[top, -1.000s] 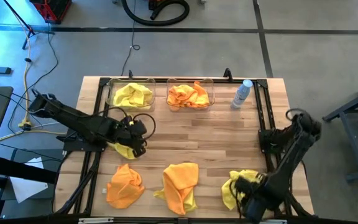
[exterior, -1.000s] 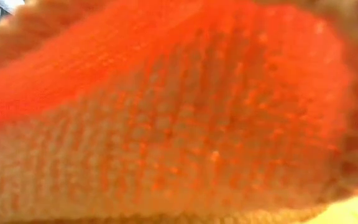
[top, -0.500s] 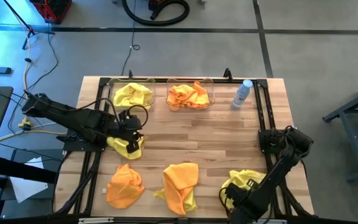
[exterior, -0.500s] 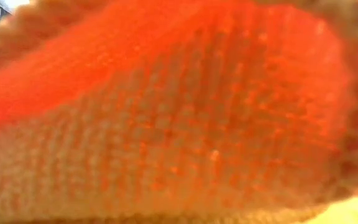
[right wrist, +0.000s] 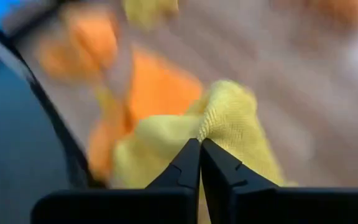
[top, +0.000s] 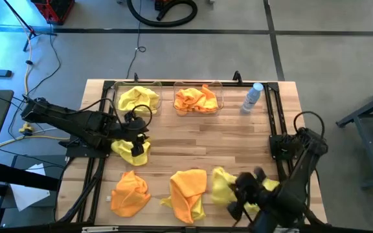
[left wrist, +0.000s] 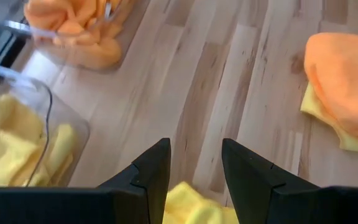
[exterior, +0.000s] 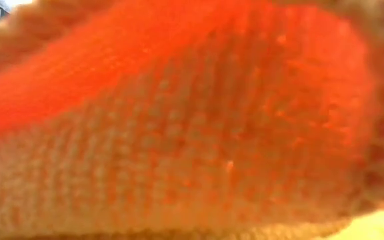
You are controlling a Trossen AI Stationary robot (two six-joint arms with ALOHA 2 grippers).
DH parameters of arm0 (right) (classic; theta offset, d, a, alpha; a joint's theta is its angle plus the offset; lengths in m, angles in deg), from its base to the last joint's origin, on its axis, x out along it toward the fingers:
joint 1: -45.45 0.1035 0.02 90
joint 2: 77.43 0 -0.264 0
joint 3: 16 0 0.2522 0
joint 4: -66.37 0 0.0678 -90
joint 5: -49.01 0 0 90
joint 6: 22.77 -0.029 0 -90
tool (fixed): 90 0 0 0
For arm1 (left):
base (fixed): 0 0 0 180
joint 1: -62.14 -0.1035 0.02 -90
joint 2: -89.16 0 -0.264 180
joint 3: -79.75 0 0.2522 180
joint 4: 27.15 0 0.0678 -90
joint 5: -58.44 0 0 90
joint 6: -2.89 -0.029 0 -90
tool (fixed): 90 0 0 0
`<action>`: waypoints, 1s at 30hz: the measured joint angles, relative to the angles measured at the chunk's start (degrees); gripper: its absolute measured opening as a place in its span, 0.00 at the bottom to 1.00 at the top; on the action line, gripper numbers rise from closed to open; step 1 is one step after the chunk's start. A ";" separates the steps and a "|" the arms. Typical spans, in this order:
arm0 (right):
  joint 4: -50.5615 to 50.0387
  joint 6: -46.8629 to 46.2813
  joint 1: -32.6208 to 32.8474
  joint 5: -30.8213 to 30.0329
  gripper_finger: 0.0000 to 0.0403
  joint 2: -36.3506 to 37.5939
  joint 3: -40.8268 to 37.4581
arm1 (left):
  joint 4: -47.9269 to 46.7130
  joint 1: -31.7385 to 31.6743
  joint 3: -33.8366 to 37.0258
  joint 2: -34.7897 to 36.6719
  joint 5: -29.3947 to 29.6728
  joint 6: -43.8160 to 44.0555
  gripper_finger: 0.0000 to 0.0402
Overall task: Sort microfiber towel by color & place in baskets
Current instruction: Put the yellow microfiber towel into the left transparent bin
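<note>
Right gripper (right wrist: 199,149) clamped on yellow towel (top: 222,186) just right of the middle orange towel (top: 188,188). Yellow basket (top: 116,98) lies far diagonally across from it; left gripper (top: 136,138), open above another yellow towel (top: 133,150), is nearer.

Two baskets sat side by side at table's (top: 238,139) far edge: left basket (top: 116,100) w/ a towel (top: 138,99) in it, right basket (top: 220,97) w/ another towel (top: 196,99) in it. Bottle (top: 252,97) stood just right of them. Near edge: one towel (top: 129,192) at left, a second (top: 188,191) mid, a third (top: 224,188) just right of it, under right gripper (top: 238,194). Another towel (top: 133,150) lay at left gripper (top: 136,133), in front of left basket. Low view blocked by cloth (exterior: 192,133).
</note>
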 joint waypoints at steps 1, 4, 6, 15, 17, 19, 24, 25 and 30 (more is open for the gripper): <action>0.02 3.15 -1.22 -3.95 0.01 0.07 1.59 | 1.17 -0.14 0.00 0.00 0.00 -1.17 0.33; -0.09 12.85 -5.57 -9.06 0.01 0.22 4.99 | 6.94 -0.50 0.00 -0.04 0.08 -5.86 0.33; 0.00 19.65 -9.29 -8.89 0.00 0.17 6.22 | 12.59 -0.74 0.00 -0.04 0.10 -9.00 0.33; 3.04 45.28 -27.37 6.51 0.00 0.08 4.13 | 22.52 -1.93 -5.27 -0.92 -7.13 -15.42 0.46; 6.37 50.99 -30.64 7.55 0.00 0.11 3.42 | 22.91 -2.38 -7.21 -1.52 -7.17 -16.14 0.50; 11.53 57.95 -33.34 7.56 0.00 0.07 3.23 | 23.34 -2.84 -8.79 -2.09 -6.88 -17.42 0.55; 30.26 76.10 -37.80 12.24 0.00 0.07 3.23 | 23.03 -4.04 -11.17 -5.27 -6.75 -18.36 0.59; 33.30 78.81 -38.48 13.36 0.00 0.07 3.23 | 23.65 -4.10 -11.35 -5.89 -6.75 -18.38 0.59; 43.49 88.45 -40.86 18.96 0.00 0.07 3.25 | 25.20 -4.09 -11.32 -8.26 -6.73 -18.52 0.59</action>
